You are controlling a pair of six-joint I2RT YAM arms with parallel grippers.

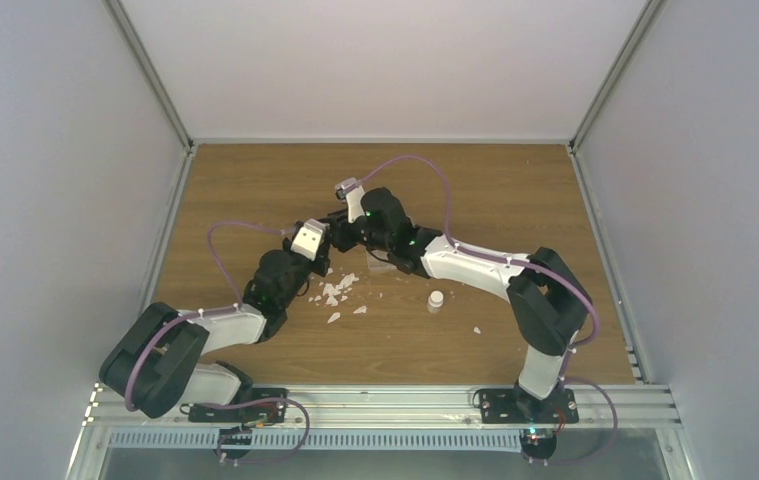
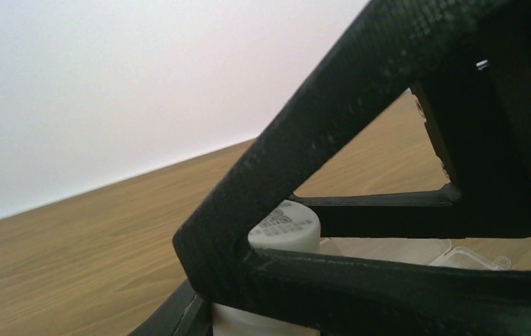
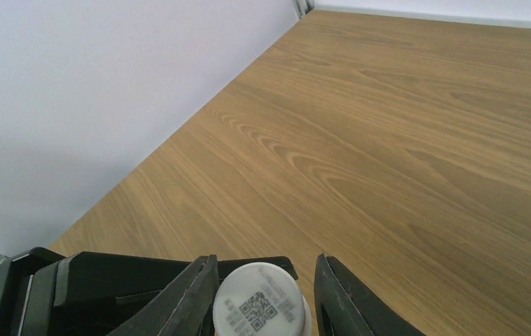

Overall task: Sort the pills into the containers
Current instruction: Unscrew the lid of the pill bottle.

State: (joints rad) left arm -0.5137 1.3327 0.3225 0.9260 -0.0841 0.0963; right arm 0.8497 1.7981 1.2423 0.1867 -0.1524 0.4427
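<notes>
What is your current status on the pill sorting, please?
Left gripper gripping white vial. Right gripper open, straddling its cap. Organiser box alongside, pills not seen. White flakes scattered nearby.

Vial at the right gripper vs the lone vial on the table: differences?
The gripper vial sits between the right gripper's open fingers; the lone vial stands untouched on the table. The gripper vial's cap shows a QR label; the lone vial's is too small to read. Both are small and white.
</notes>
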